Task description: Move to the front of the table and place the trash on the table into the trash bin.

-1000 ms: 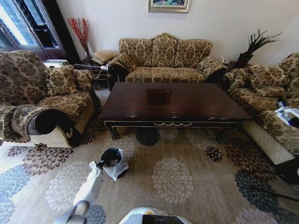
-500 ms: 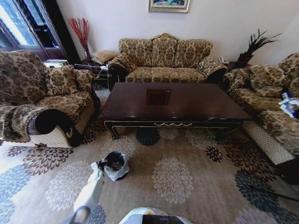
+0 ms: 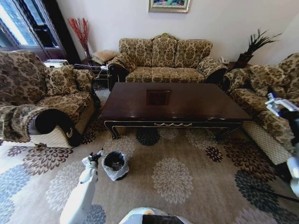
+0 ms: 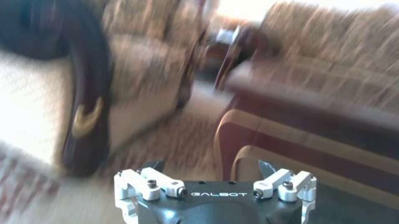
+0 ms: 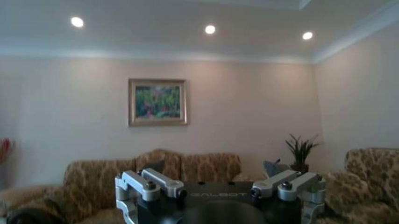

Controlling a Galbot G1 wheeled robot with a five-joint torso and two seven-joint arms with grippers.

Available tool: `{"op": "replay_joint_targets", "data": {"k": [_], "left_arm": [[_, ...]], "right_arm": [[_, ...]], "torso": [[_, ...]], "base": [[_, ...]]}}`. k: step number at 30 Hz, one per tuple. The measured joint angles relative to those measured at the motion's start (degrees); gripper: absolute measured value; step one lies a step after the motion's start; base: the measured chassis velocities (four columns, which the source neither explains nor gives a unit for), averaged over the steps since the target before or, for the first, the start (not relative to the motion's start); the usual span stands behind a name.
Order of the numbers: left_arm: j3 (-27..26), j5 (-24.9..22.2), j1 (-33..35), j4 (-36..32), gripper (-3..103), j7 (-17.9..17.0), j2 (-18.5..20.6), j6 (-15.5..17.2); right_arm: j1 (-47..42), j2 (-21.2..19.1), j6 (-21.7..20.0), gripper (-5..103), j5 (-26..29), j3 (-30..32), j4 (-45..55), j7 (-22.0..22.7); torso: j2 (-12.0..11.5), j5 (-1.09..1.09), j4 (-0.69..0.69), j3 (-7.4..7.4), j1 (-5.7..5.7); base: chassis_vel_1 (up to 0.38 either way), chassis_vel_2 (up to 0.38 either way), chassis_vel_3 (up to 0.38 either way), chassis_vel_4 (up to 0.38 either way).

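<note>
Shows glossy dark brown wooden coffee table (image 3: 187, 105) at frame centre, no litter visible. Finds round black liner-bagged trash bin (image 3: 115, 164) lower left. Has swung left gripper (image 3: 95, 156) off the bin to just beside it, jaws apart, empty; right gripper (image 3: 275, 103) at right edge, jaws apart. Suggests drop-off done.

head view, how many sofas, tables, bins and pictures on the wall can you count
sofas: 3, one on the left, one at the back, one on the right
coffee table: 1
trash bin: 1
framed picture: 1
total: 6
</note>
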Motion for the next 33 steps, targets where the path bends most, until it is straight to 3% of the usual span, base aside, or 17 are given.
{"op": "replay_joint_targets", "data": {"k": [3, 4, 5, 7, 13, 15, 18, 20, 25, 33], "left_arm": [[-1.9, -0.5, 4.7, -17.3, 100, 0.3, 0.8, 5.6], [-2.3, -1.1, 5.9, -23.1, 100, 0.4, 1.1, 7.4], [-2.3, -1.1, 5.9, -23.1, 100, 0.4, 1.1, 7.4], [-2.9, -2.4, 9.0, -34.0, 100, 0.3, 1.5, 10.8], [-2.0, -2.5, 14.8, -45.6, 100, -0.3, 0.5, 12.8], [-1.1, -1.8, 18.7, -50.5, 100, -0.2, -0.7, 12.7], [-0.8, -1.5, 20.3, -52.5, 100, 0.0, -1.2, 12.7], [-0.5, -0.9, 21.3, -53.4, 100, 0.2, -1.6, 12.8], [0.0, -0.6, 20.6, -52.1, 100, 0.3, -1.7, 12.8], [0.3, 0.8, 19.7, -50.8, 100, 0.8, -1.9, 13.2]], "right_arm": [[-2.2, 2.2, -3.6, 100, -5.1, -3.9, 0.0, -2.3], [-3.2, 2.7, -3.7, 100, -7.7, -5.9, 0.0, -2.8], [-3.2, 2.7, -3.7, 100, -7.7, -5.9, 0.0, -2.8], [-5.7, 4.3, -2.9, 100, -14.2, -10.5, 0.0, -5.0], [-7.4, 7.6, 1.5, 100, -23.3, -16.5, 0.0, -9.7], [-8.3, 9.8, 4.7, 100, -26.8, -19.6, 0.0, -12.7], [-8.8, 11.5, 5.6, 100, -27.3, -21.6, 0.0, -14.2], [-9.1, 14.5, 7.2, 100, -30.9, -24.8, 0.0, -15.1], [-9.5, 17.1, 10.7, 100, -37.9, -26.3, -1.2, -17.4], [-9.0, 17.7, 9.3, 100, -36.6, -27.0, -2.0, -17.2]], "torso": [[0.0, 0.03, -0.01, 0.0, 0.0], [0.0, 0.02, -0.01, 0.0, 0.0], [0.0, 0.02, -0.01, 0.0, 0.0], [0.0, 0.05, -0.02, -0.01, 0.0], [0.0, 0.03, -0.01, -0.01, -0.01], [0.0, 0.02, 0.0, -0.01, -0.01], [0.0, 0.02, 0.0, -0.01, -0.01], [0.0, 0.03, -0.01, -0.01, -0.01], [0.0, 0.01, -0.02, 0.0, 0.0], [0.0, 0.02, -0.02, 0.0, 0.0]], "base": [[0.0, 0.0, 0.0, 0.0], [0.0, 0.0, 0.0, 0.0], [0.0, 0.0, 0.0, 0.0], [0.0, 0.0, 0.0, 0.0], [0.0, 0.0, 0.0, 0.0], [0.0, 0.0, 0.0, 0.0], [0.0, 0.0, 0.0, 0.0], [0.0, 0.0, 0.0, 0.0], [0.0, 0.0, 0.0, 0.0], [0.0, 0.0, 0.0, 0.0]]}}
